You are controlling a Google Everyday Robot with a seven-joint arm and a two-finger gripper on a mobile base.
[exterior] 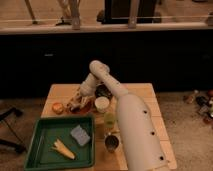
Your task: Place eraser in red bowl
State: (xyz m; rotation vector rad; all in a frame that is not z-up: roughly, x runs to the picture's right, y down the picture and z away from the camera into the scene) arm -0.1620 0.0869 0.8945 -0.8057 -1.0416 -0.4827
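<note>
The red bowl (84, 106) sits on the wooden table (65, 92), left of the white cup (102, 104); it is partly covered by my gripper. My gripper (75, 103) hangs right over the bowl at the end of the white arm (130, 120). I cannot pick out the eraser; it may be hidden at the gripper.
A small round orange thing (57, 107) lies left of the bowl. A dark bowl (104, 91) is behind the cup. A green tray (45, 150) at front left holds a grey-blue sponge (80, 135) and a yellow item (63, 148). A yellowish bottle (109, 120) and a dark can (111, 144) stand beside the tray.
</note>
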